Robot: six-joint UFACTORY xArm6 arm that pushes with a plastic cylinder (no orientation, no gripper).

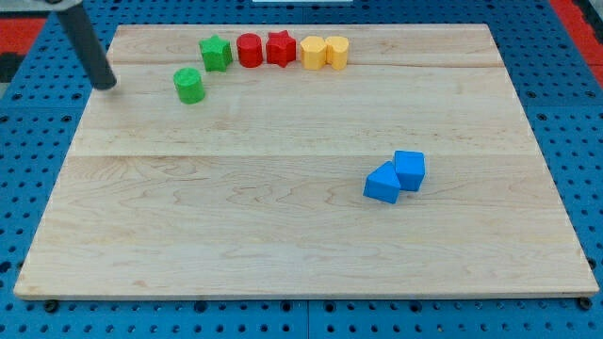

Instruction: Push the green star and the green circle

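Here, near the tabletop's top-left corner, my tip (pixel 106 85) holds nothing, left of the green circle (pixel 189 85) and green star (pixel 216 53); a rightward shove risks ramming the green circle.

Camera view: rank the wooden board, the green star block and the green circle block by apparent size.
1. Wooden board, by far the largest.
2. Green star block and green circle block look alike in size; no ranking between them.

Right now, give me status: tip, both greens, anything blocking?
My tip at view's left of green circle, apart. Green star beyond, beside red circle. Nothing between tip and circle.
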